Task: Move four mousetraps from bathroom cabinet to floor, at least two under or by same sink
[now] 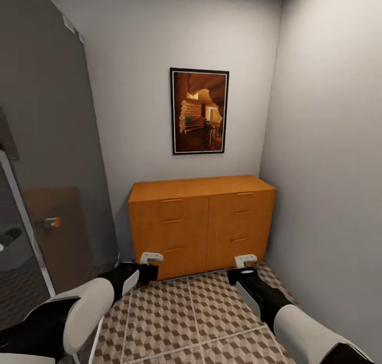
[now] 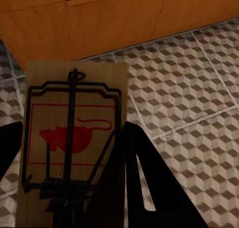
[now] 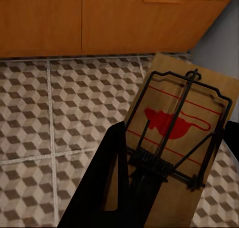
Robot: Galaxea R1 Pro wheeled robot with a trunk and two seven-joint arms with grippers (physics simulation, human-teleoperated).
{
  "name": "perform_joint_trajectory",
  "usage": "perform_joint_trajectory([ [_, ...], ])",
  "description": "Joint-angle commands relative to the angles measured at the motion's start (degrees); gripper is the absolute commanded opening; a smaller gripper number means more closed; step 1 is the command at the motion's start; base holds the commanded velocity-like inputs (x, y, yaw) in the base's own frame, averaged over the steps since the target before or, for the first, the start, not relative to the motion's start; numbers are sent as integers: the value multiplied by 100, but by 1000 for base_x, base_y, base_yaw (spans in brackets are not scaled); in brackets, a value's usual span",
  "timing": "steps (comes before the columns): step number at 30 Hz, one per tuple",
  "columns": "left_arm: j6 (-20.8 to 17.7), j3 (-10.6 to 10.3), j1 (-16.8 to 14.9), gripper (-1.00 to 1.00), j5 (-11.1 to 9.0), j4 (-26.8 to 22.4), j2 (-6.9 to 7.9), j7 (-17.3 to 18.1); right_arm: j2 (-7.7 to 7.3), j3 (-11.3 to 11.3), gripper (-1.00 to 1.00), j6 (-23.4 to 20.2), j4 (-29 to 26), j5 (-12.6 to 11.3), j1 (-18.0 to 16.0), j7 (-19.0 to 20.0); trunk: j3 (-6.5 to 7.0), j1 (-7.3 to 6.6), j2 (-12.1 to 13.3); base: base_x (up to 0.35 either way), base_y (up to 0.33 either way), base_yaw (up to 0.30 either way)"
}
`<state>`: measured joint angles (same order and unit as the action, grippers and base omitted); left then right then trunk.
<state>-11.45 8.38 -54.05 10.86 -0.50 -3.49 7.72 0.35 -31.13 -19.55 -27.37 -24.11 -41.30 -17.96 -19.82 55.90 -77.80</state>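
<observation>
Both arms: I am holding them forward and low over the bathroom floor (image 1: 212,311), just short of the cabinet (image 1: 201,223).
Left hand (image 2: 69,188): I am gripping a mousetrap (image 2: 74,133), its board projecting past the fingers (image 2: 144,183).
Right hand (image 3: 164,188): I am clamping a second mousetrap (image 3: 179,128), tilted, above the tiles.

1. A tan mousetrap (image 2: 74,138) with a red mouse print is held in the left gripper (image 2: 69,153).
2. A second mousetrap (image 3: 179,138) is held in the right gripper (image 3: 169,153).
3. The orange-brown cabinet (image 1: 201,223), drawers shut, is seen at 12 o'clock on the cube-patterned bathroom floor (image 1: 196,316).
</observation>
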Motion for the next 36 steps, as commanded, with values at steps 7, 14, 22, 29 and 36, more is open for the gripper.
perform_joint_trajectory([
  [7, 79, 49, 8, -100, 68, 22, 2, -53, 57, -51, -100, 190, 200, -42, -8, -31, -7, -4, -5, -344, 0, 0],
  [14, 75, 51, 9, -100, 66, 24, -5, -46, 119, -64, -100, 142, 206, -61, -9, -125, -7, -4, -5, -128, 0, 0],
  [22, 75, 63, 9, -100, -2, 25, 5, -59, 273, -50, -100, 136, 214, -74, -5, -384, 6, -4, -5, -6, 0, 169],
  [29, 89, 67, 20, -100, -124, 24, 21, -56, 281, -54, -100, 141, 318, -71, -6, -383, 23, -4, -5, 0, 0, 235],
  [36, 84, 68, 26, -100, -144, 24, 32, -42, 282, -52, -100, 136, 508, -75, -8, -332, 26, -4, -5, -46, 0, 40],
])
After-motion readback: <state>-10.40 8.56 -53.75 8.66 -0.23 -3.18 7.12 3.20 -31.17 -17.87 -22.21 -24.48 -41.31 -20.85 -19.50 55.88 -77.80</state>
